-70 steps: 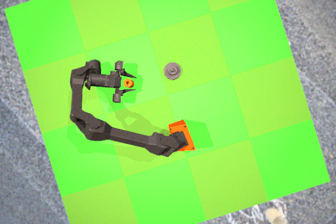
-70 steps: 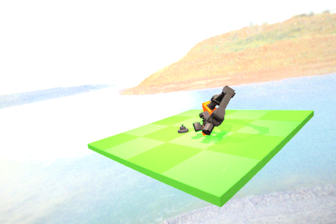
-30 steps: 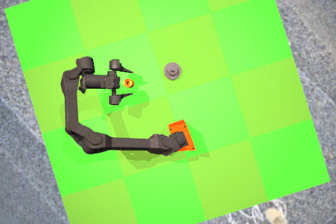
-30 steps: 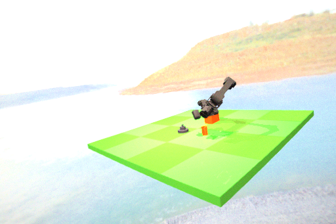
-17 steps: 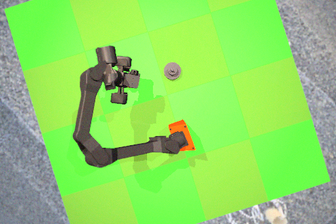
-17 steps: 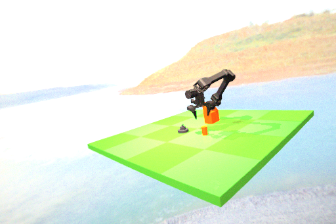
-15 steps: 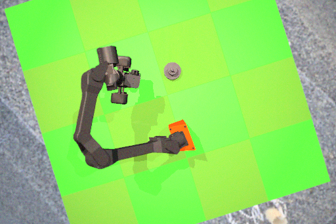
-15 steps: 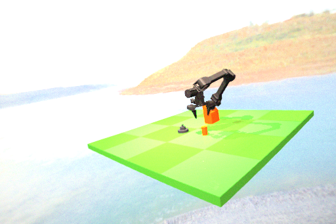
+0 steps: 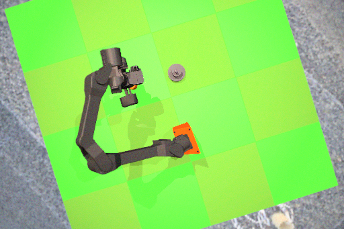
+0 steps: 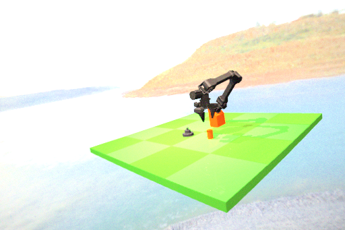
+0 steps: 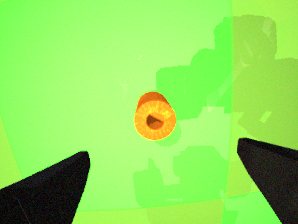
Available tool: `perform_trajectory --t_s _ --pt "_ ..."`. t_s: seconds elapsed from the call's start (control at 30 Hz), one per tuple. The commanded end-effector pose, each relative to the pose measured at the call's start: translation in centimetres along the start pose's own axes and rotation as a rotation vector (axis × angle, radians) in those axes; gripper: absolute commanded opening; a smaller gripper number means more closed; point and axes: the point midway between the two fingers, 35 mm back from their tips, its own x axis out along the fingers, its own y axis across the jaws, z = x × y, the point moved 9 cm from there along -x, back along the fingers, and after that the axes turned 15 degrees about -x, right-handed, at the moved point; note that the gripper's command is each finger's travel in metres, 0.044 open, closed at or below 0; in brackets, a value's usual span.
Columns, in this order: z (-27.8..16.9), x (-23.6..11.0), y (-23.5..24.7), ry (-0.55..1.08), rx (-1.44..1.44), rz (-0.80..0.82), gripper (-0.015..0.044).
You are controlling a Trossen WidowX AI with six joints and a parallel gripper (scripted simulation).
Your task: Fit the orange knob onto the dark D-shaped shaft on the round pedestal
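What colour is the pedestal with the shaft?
Dark grey, the pedestal and its shaft alike; the top view shows it best.

A green checkered platform with a hillside and water around it

The platform is a flat slab in light and darker green squares. Beyond its far edge a brown and green hillside rises above pale blue water. Past the platform's near corner lies speckled grey ground, which from above borders the platform on every side.
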Motion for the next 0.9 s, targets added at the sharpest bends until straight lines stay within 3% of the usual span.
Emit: perform_trajectory --t_s 0.0,0.37,0.87 --pt "0.00 0.00 0.00 0.003 -0.461 0.007 0.0440" --pt "0.06 0.07 -0.05 0.000 -1.460 0.008 0.0440" --pt "0.06 0.07 -0.05 0.000 -1.477 0.008 0.0440"
